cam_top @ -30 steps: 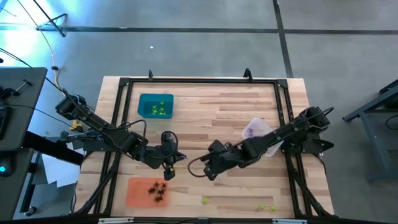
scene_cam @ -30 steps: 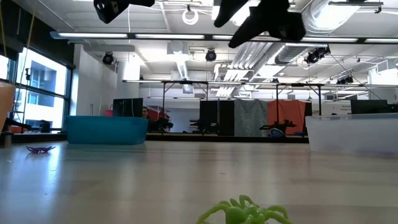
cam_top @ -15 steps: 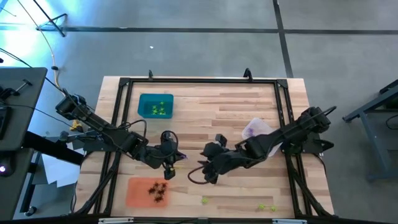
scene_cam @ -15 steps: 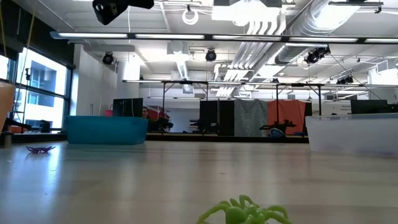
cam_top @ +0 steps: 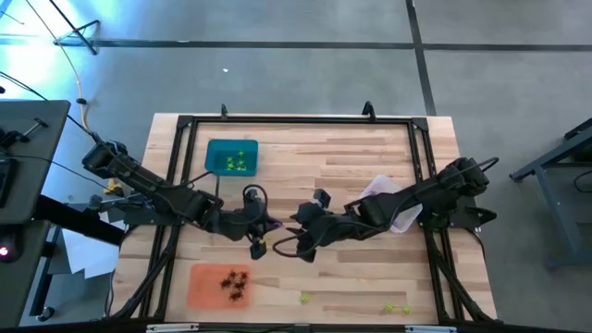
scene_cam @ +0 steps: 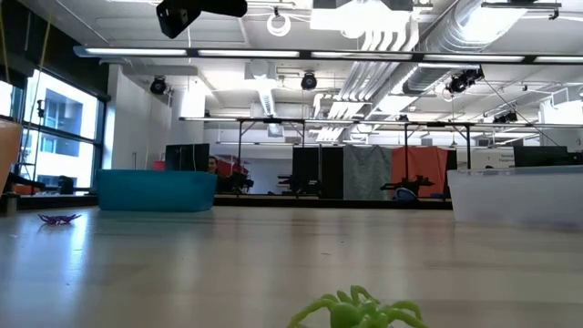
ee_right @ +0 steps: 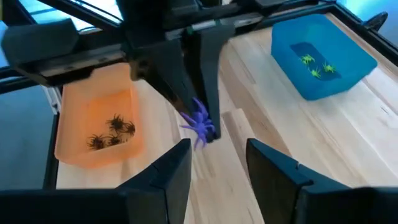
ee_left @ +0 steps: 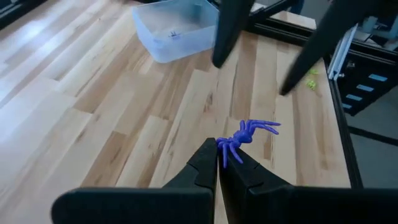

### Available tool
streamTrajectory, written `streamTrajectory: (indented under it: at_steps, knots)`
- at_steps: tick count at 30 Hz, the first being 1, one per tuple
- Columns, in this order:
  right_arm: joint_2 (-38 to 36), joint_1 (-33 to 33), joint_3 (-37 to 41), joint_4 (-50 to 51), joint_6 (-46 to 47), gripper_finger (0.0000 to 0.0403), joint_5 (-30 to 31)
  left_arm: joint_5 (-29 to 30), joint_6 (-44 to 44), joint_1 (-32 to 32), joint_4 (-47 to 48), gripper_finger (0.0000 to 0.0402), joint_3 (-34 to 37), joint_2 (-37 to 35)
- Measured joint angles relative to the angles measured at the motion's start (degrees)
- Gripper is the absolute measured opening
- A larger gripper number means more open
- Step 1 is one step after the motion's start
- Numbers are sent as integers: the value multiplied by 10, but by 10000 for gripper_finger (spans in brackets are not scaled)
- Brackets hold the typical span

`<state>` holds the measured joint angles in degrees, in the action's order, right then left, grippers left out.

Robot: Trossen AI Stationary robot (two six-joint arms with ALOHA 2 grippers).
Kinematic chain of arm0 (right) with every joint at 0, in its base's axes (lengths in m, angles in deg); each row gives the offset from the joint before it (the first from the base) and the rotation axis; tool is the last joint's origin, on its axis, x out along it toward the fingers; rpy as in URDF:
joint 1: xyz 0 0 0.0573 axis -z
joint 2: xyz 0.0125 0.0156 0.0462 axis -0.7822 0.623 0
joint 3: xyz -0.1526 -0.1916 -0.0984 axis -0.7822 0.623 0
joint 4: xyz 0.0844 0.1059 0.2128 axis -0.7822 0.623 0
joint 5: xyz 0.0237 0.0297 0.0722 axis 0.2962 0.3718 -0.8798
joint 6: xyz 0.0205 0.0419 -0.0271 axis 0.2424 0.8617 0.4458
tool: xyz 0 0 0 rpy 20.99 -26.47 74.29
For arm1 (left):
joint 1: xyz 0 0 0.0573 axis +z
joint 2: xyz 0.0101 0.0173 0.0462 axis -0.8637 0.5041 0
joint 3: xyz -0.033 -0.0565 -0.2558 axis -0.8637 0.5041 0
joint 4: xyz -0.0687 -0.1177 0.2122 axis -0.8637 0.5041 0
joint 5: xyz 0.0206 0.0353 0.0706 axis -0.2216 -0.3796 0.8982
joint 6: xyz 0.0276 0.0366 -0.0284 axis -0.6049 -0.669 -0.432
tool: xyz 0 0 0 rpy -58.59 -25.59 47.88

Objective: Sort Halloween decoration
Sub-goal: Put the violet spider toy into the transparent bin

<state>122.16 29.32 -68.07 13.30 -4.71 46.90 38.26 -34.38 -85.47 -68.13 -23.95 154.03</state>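
We see the left pincer (ee_left: 217,163) pinching a purple spider (ee_left: 245,136) by a leg above mid-worktop (cam_top: 305,162), offered tip-first to the spread right pincer (ee_right: 217,152) just beside it, likely a handover toward the clear tray (cam_top: 388,196) on the right.

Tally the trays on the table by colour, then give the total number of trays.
Orange tray: 1
Teal tray: 1
Clear tray: 1
Total: 3 trays
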Motion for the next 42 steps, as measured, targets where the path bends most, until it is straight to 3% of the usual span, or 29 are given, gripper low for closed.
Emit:
streamTrajectory:
  at_steps: [15, 30, 42]
  knots:
    - [1, 16, 0, -30, -19, 149, -6, -15, -45, 3, -48, 0, 0, 0]
    - [-3, 17, 0, -4, -28, 149, -3, -16, -40, 3, -26, 0, 0, 0]
    - [-3, 18, 0, 4, -19, 149, -45, -18, -42, 25, -37, 0, 1, 0]
